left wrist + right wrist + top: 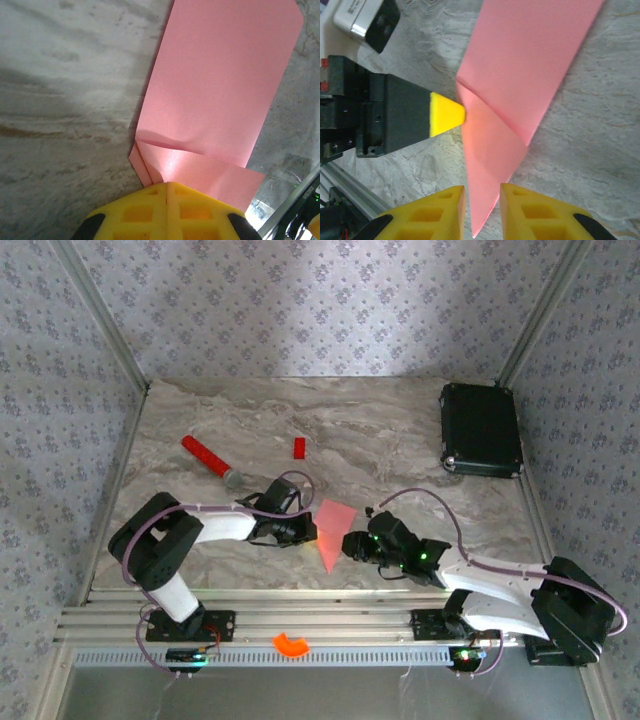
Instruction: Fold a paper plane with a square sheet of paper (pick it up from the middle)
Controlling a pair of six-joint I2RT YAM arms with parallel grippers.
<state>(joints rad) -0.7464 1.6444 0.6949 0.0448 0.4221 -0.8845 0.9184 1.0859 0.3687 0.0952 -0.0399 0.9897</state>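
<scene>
While case (481, 428) is sitting closed at far right corner of table (400, 420), contents cannot be told. Grey marbled table is carrying red stick (205, 455) and red block (299, 447) farther back. Patterned walls (320, 300) are enclosing it.

Paper (333, 530) is lying flat near front middle, between grippers: salmon-pink, diagonal flap folded over, point aiming at near edge.

Left gripper (308, 532) is sitting closed, tips touching paper's creased edge; grip cannot be told. Right gripper (348, 543) is standing slightly parted, paper's point showing in gap.
</scene>
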